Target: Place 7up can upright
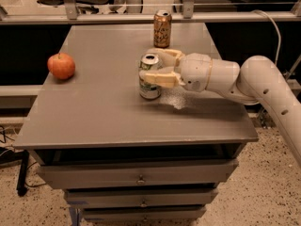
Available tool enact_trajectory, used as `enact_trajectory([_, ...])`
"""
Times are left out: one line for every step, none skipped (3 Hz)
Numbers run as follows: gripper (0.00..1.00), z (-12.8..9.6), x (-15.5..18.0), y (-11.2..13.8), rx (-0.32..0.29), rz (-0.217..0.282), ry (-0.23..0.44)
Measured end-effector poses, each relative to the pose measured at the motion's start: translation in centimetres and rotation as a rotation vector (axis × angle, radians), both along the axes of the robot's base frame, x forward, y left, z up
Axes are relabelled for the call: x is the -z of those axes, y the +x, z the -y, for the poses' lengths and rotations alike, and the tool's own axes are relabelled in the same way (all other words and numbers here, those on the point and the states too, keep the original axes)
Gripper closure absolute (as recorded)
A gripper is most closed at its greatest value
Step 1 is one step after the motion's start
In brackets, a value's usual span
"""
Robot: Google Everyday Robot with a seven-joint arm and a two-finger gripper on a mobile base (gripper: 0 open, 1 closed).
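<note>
Aluminium, silvery-white with green print and a shiny silver top, the 7up can (149, 85) stands upright on the bench (103, 112), a little right of its middle, base flat on the surface as far as can be seen. The claw (148, 65) comes in from the right and is opening around the can's upper half: 1 of its 2 cream fingers (162, 77) crosses the near side of the can, the other lies on the far side. By my reading the placing step is at its end, since the can is already set down on its base, and what remains is to finish letting go. That calls for parting the fingers evenly and drawing the claw straight off to the right, level, without dragging a pad along the wall; a thin, smooth, light cylinder like this would tip or skate easily on a hard top. The bench is matt grey and flat, with drawers (141, 178) below it. A copper-brown can (162, 28), also upright, stands just beyond at the far side, apart from the claw but near enough to mind in any swing that way. A round, red, smooth-skinned apple (61, 66) sits well apart at the left edge. The arm (263, 79) is glossy white and rounded.
</note>
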State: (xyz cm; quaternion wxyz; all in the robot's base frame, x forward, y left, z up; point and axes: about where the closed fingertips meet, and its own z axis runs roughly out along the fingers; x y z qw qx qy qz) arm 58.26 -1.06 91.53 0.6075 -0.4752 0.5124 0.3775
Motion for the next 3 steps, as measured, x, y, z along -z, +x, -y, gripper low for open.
enact_trajectory([0.0, 0.4, -0.1, 0.1, 0.008, -0.005, -0.005])
enact_trajectory([0.0, 2.1, -0.8, -0.1, 0.029, 0.0, -0.024])
enact_trajectory([0.0, 6.0, -3.1, -1.3, 0.082, 0.031, -0.06])
